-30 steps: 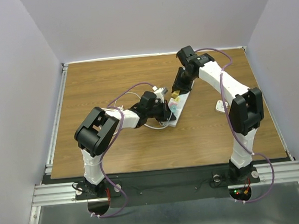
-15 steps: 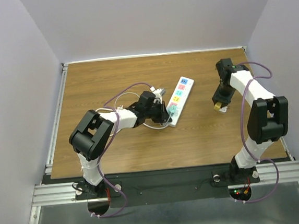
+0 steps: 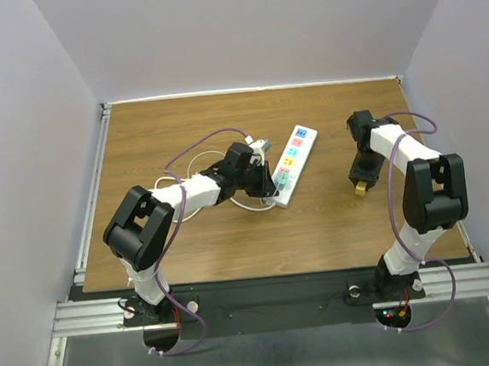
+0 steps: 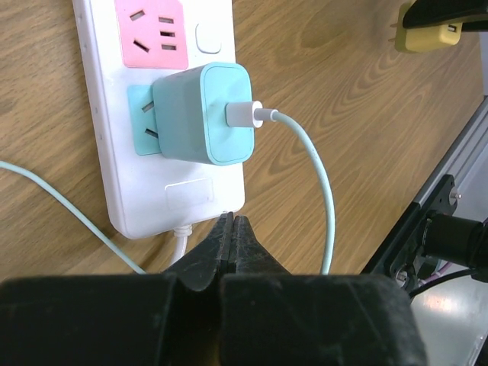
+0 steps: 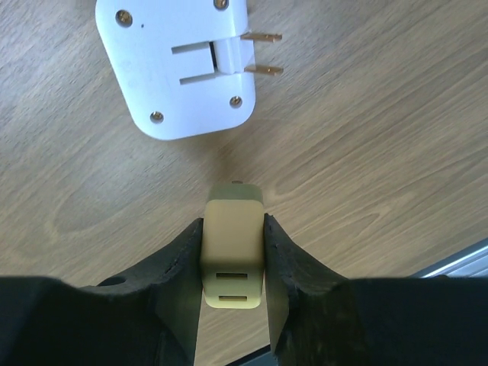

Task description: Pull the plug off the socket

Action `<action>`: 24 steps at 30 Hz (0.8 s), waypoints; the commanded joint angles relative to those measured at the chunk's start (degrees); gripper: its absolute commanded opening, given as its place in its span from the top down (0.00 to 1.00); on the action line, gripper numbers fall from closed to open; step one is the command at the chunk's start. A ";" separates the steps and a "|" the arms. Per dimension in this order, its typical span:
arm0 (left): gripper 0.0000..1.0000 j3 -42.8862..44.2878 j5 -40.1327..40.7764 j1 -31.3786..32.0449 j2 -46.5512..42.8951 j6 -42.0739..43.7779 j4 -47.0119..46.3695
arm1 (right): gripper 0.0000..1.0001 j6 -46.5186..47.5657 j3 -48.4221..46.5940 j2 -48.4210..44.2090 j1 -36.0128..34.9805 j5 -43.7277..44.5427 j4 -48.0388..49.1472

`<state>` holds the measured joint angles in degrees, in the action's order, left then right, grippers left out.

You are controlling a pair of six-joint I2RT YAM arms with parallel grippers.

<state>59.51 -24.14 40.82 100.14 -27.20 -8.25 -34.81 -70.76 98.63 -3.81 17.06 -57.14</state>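
Observation:
The socket, a long white strip with coloured outlet faces, lies at mid-table. My left gripper is shut and empty, its tips against the strip's near end, beside its white cord. The right gripper is shut on a small yellow plug, well off to the right of the strip and just above the wood. In the left wrist view that plug shows at the top right, prongs free.
A cyan charger with a cyan cable sits plugged into the strip's cyan outlet. A white adapter with folded-out prongs lies on the table just beyond the yellow plug. The table's right rail is close by.
The right arm has carried the yellow plug from over the strip to the right side of the table and a little nearer. The left gripper stays at the strip's near end.

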 commanded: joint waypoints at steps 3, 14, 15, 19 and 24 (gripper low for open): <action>1.00 1.40 -0.20 0.23 -1.18 1.98 1.66 | 0.59 1.67 -2.63 2.09 0.12 3.59 1.42; 1.00 -0.79 0.32 0.05 0.41 3.21 1.13 | 0.33 2.81 -8.50 -1.50 0.03 -6.75 1.51; 1.00 -0.88 0.41 0.05 0.67 3.29 1.13 | 0.32 3.16 -9.30 -2.47 -0.05 -8.43 1.51; 1.00 -1.06 0.41 -0.21 1.55 3.47 0.78 | 0.27 1.41 -11.94 -5.90 -0.49 -16.69 2.38; 1.00 -1.06 0.41 -0.30 3.22 3.73 0.52 | 0.24 -3.76 -10.63 -6.17 -4.70 -25.73 6.94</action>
<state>59.44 -23.70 40.77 102.78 -24.67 -6.66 -34.76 -81.10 92.51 -5.52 0.38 -54.28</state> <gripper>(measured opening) 0.019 0.757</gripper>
